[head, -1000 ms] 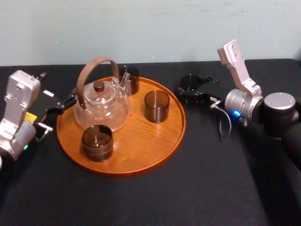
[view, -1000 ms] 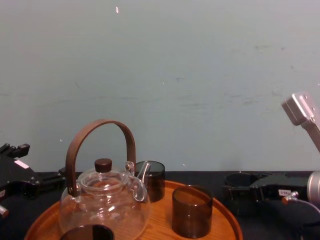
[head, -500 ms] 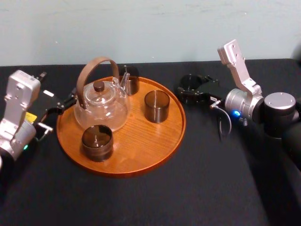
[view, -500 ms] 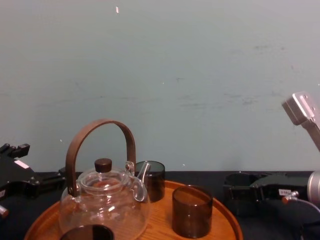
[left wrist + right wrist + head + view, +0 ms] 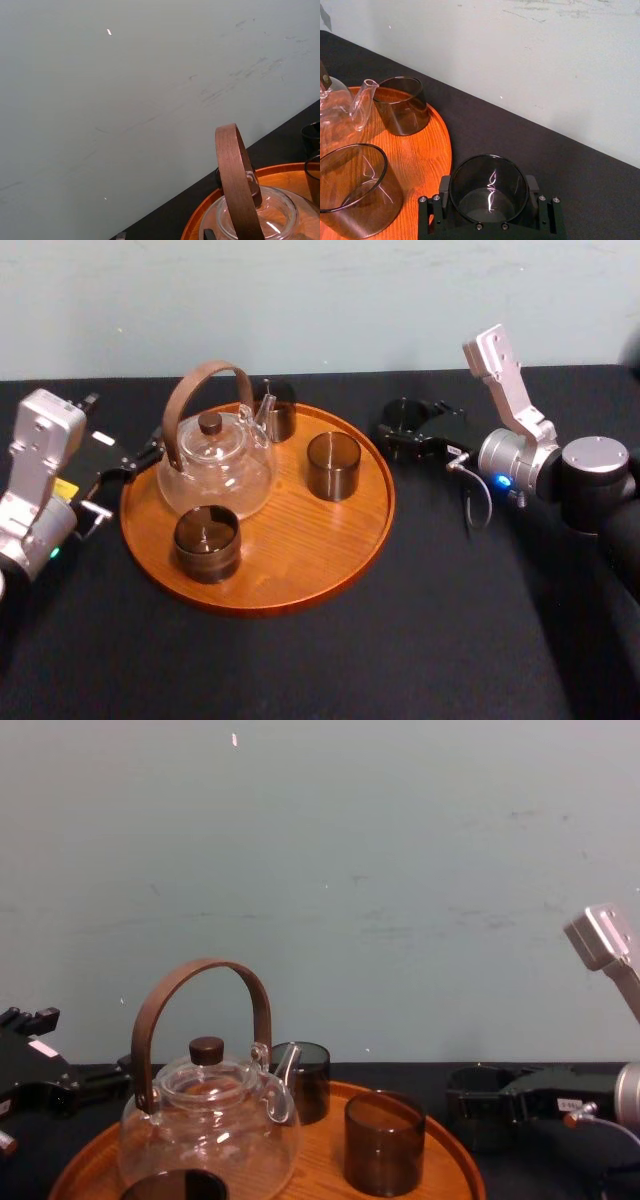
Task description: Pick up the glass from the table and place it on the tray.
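Note:
A dark smoked glass [image 5: 405,415] stands on the black table [image 5: 420,620], just right of the round wooden tray [image 5: 300,540]. My right gripper [image 5: 410,425] reaches in from the right and is shut on it. In the right wrist view the glass [image 5: 489,192] sits between the two black fingers [image 5: 445,184], which press on its sides. The chest view shows the same glass [image 5: 478,1082] low at the right, still resting on the table. My left gripper [image 5: 130,465] stays open at the tray's left edge.
On the tray stand a clear glass teapot [image 5: 215,465] with a brown arched handle and three dark glasses [image 5: 207,540], [image 5: 333,465], [image 5: 277,410]. The tray's right half has bare wood. A pale wall [image 5: 320,300] closes off the table's far edge.

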Controlling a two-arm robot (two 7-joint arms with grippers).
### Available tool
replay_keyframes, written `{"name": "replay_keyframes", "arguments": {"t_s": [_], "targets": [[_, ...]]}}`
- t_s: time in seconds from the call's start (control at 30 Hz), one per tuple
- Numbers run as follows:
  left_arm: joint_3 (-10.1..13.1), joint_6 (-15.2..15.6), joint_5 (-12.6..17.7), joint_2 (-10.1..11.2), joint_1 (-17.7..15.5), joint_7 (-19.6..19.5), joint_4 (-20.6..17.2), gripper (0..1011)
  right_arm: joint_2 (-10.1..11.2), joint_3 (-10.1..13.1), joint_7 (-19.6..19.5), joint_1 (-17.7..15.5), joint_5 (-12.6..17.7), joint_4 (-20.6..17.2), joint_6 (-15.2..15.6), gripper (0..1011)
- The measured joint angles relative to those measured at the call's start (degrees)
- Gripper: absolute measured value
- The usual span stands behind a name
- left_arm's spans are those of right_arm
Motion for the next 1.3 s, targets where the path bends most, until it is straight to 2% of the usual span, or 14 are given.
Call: {"name": "replay_keyframes", "arguments": {"t_s": [0.23, 0.33, 0.63, 0.87, 1.3], "targets": [[0.0, 0.0, 0.0, 0.0, 0.0, 0.0, 0.0, 1001, 0.0, 0.0, 0.0, 0.0, 0.0, 0.0, 0.0, 904], [0.0, 0.0, 0.0, 0.0, 0.0, 0.0, 0.0, 1001, 0.3, 0.5, 0.2, -0.7, 0.3, -1.4, 0.4, 904], [0.0, 0.0, 0.0, 0.0, 0.0, 0.0, 0.0, 1001, 2.9, 2.2, 0.0, -5.0, 2.1, -11.1, 2.6, 904], [0.0, 0.0, 0.0, 0.0, 0.0, 0.0, 0.0, 1001, 5.9, 3.3, -0.8, -9.4, 3.6, -19.4, 4.5, 904], [0.0, 0.0, 0.0, 0.0, 0.0, 0.0, 0.0, 1002, 10.7, 3.6, -0.5, -15.2, 6.0, -28.5, 6.4, 904]]}}
